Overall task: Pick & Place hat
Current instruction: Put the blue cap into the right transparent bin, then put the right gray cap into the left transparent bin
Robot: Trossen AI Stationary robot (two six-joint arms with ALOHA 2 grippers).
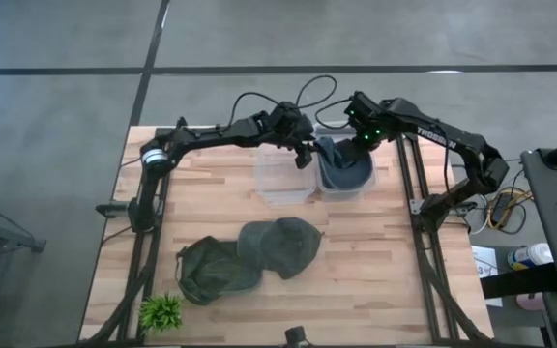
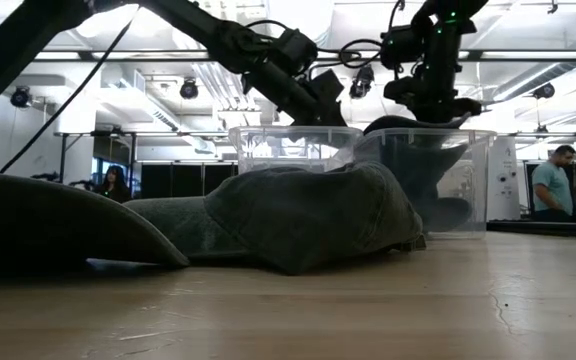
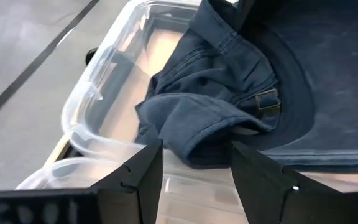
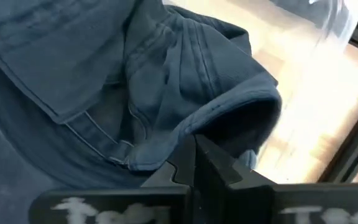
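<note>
My right claw point(image 4: 194, 163) is clenched on the blue hat point(image 1: 341, 166) inside the bin point(image 1: 348, 189); left claw point(image 3: 194, 171) released beside it.

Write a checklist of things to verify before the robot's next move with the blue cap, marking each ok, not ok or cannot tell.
1. Blue cap sits inside the right-hand clear bin: ok, though part still bulges above the rim.
2. Right tool is shut, at the cap's fabric: ok; whether cloth is pinched, cannot tell.
3. Left tool is open, just short of the cap: ok.
4. Left-hand clear bin is free for another hat: ok.
5. Two green caps wait on the table: ok.
6. The arms are crowded over the bins; room to withdraw: cannot tell.
</note>
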